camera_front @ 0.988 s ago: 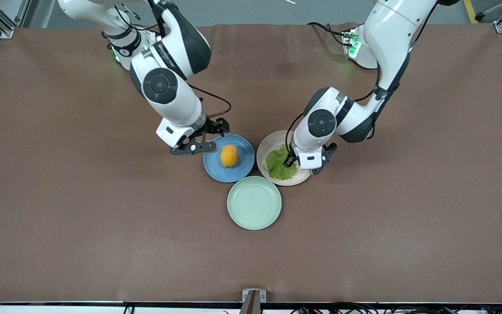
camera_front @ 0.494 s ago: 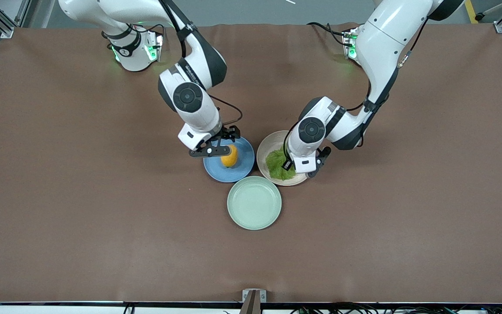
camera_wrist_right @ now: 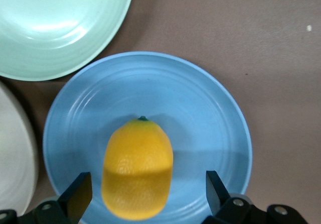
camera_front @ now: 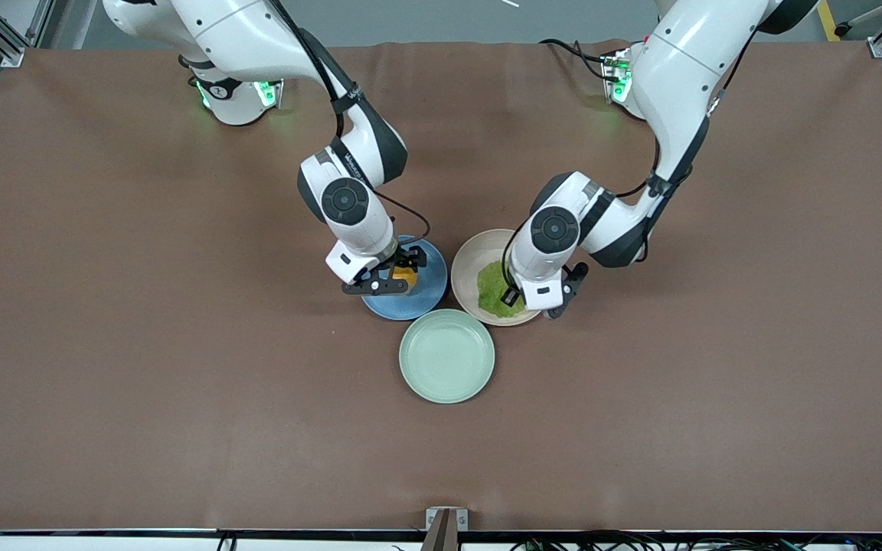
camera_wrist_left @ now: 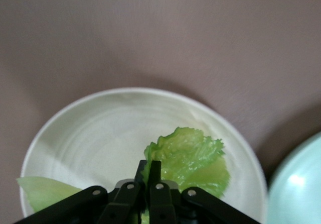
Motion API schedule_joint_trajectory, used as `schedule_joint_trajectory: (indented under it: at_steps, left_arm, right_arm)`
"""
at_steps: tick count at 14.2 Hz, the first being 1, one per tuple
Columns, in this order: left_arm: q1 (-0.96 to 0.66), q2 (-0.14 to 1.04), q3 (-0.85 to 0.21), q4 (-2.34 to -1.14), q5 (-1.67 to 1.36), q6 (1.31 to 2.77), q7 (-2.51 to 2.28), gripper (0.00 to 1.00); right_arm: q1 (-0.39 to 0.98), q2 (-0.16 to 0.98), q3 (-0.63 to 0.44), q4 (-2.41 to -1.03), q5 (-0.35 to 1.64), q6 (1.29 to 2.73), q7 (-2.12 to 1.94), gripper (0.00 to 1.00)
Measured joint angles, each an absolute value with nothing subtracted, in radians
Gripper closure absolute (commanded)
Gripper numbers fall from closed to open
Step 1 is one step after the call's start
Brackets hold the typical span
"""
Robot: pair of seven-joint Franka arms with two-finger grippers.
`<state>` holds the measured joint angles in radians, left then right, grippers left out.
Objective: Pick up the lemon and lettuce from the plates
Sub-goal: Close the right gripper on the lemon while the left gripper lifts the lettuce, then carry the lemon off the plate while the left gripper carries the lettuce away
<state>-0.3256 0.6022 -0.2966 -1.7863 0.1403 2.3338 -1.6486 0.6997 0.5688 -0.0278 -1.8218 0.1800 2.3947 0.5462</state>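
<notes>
The lemon (camera_wrist_right: pixel 138 166) lies on the blue plate (camera_wrist_right: pixel 200 113); in the front view only part of the lemon (camera_front: pixel 406 272) shows under the right hand on the blue plate (camera_front: pixel 432 272). My right gripper (camera_wrist_right: pixel 145 196) is open, low over the plate, one finger on each side of the lemon (camera_front: pixel 399 277). The lettuce (camera_wrist_left: pixel 193 156) lies bunched on the beige plate (camera_wrist_left: pixel 95 128). My left gripper (camera_wrist_left: pixel 149 171) is shut on the leaf's middle. In the front view the left gripper (camera_front: pixel 516 295) sits on the lettuce (camera_front: pixel 493 286) in the beige plate (camera_front: pixel 472 252).
A mint-green plate (camera_front: pixel 447 356) stands nearer the front camera, touching close to both other plates; it also shows in the right wrist view (camera_wrist_right: pixel 50 23) and the left wrist view (camera_wrist_left: pixel 301 184). Brown cloth (camera_front: pixel 181 383) covers the table.
My right gripper has moved from beside the blue plate to over it and come down around the lemon. My left gripper has shut on the lettuce, which has bunched up.
</notes>
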Motion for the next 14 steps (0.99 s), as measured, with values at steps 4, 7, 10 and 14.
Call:
schedule_joint_trajectory:
  at_steps: [4, 7, 10, 14]
  left_arm:
    - [-0.266, 0.474, -0.294, -1.774, 0.148, 2.186, -1.572, 1.00]
    - [-0.161, 0.420, -0.291, -1.779, 0.151, 2.133, -1.431, 1.00]
    - [-0.039, 0.424, -0.288, -1.792, 0.151, 2.132, -1.301, 1.00]
    - [0.090, 0.453, -0.287, -1.808, 0.151, 2.135, -1.193, 0.99]
  right_arm:
    - [0.721, 0.611, -0.025, -1.819, 0.181, 2.442, 0.549, 0.22]
    - [0.729, 0.614, -0.025, -1.813, 0.182, 2.444, 0.553, 0.52]
    - [0.728, 0.614, -0.029, -1.808, 0.182, 2.444, 0.555, 0.76]
    - [0.727, 0.606, -0.035, -1.785, 0.182, 2.413, 0.554, 0.78]
